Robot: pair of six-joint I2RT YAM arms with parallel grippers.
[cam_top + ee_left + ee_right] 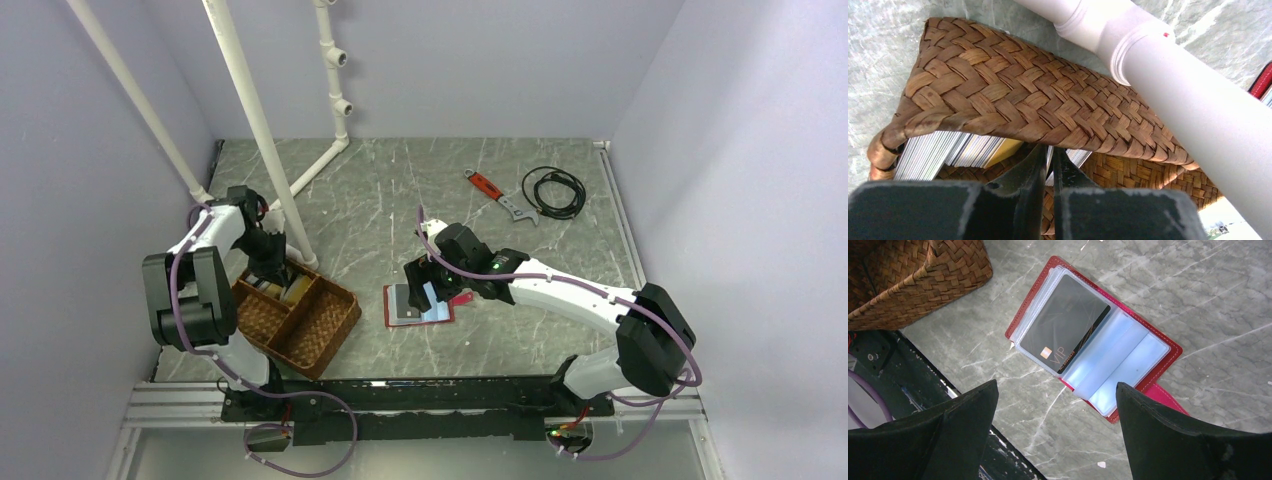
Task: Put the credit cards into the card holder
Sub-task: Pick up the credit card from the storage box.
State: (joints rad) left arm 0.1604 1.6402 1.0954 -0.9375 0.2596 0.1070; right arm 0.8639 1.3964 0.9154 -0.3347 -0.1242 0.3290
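The red card holder [418,305] lies open on the table, pale clear sleeves up. In the right wrist view the card holder [1128,360] has a dark grey card marked VIP [1063,325] in its left sleeve. My right gripper [1055,390] is open and empty, hovering just over the holder's near edge; it also shows from above [432,282]. My left gripper [1049,150] reaches down into the wicker tray [998,95], and its fingers are closed on the thin edge of a pale credit card. A row of credit cards [948,150] stands on edge beside it, one of them yellow.
The brown wicker divided tray [318,335] sits front left. A white pipe frame [262,140] rises just behind it, close to my left arm, and also shows in the left wrist view [1178,90]. A red-handled wrench [492,192] and a black cable coil [556,190] lie at the back right.
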